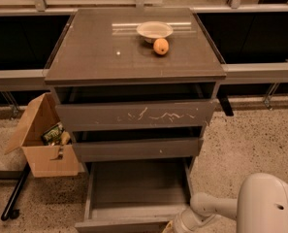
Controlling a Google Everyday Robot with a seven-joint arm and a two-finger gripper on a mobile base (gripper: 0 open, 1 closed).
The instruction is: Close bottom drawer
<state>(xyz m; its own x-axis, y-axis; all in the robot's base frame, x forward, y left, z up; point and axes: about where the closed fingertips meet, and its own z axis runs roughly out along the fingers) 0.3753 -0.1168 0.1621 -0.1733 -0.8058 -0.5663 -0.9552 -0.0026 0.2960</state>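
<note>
Bottom drawer point(134, 191): lower centre of frame, lowest in the bench point(109, 57), pulled far out.
Claw point(171, 225): bottom edge, right of centre, by the drawer front's right end; spread or pressed together, cannot tell.
Progress: closing not yet done; by the look of it, the whole push inward left.
Drawers: three, counting scratched top drawer point(134, 115) and middle drawer point(136, 149).
Bench top: one bowl point(154, 30), one orange fruit point(161, 46) just beside.
Left floor: one cardboard box point(46, 157).
</note>
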